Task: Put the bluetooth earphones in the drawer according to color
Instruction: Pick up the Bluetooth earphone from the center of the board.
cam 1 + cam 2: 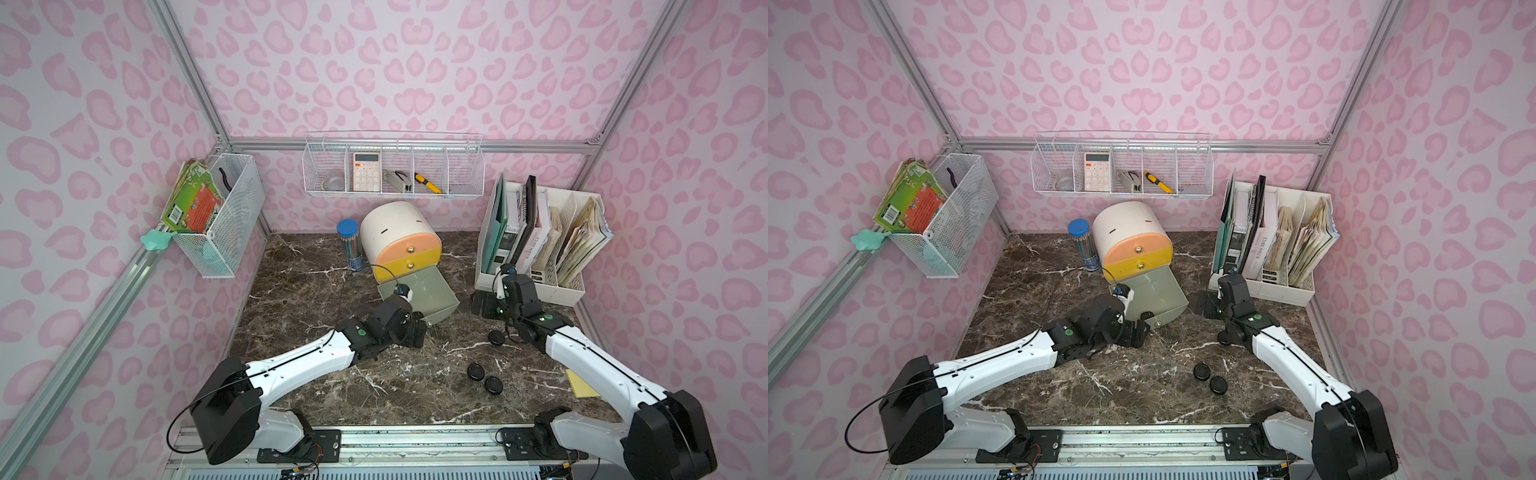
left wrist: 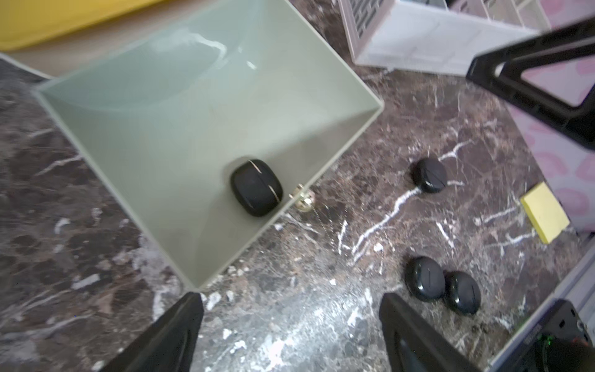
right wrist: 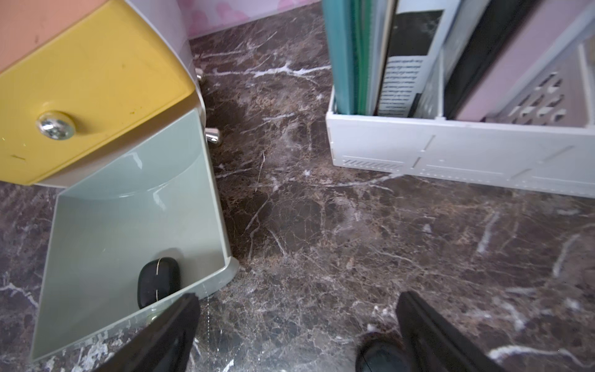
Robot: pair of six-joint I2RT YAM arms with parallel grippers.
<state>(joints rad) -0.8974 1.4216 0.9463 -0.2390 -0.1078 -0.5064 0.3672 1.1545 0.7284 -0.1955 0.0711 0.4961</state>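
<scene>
Left wrist view: the left gripper (image 2: 289, 298) is spread wide and empty, its fingers over bare table (image 2: 289, 244) just short of the near corner of the pulled-out grey-green drawer (image 2: 145, 145). Ahead of it one black case (image 2: 256, 187) lies on the drawer floor against the front wall, by the knob (image 2: 304, 199). Off to its right three more sit on the marble: a single loose case (image 2: 429, 175) and, nearer, a pair of black cases (image 2: 425, 278) side by side.

Right wrist view: the right gripper (image 3: 297, 296) is also wide open and holds nothing. The single loose case shows between its fingers, close to one and back from the tips. The file rack (image 3: 450, 154) stands ahead of it and the drawer is to its left.

That case looks like the next pick. Centre it between the pads before closing — a smooth pebble shape will likely squirt out of an off-centre pinch. Lift it clear of the drawer's front wall and release it low inside. The left gripper should back away from the drawer first, so the arms do not meet.

In a top view, the left arm (image 1: 299, 357) reaches low and forward, wrist bent over the drawer's front corner. The right arm (image 1: 590, 355) folds at the elbow, wrist pitched down between the cabinet (image 1: 390, 232) and the rack. No lilac or white cases are in view.
</scene>
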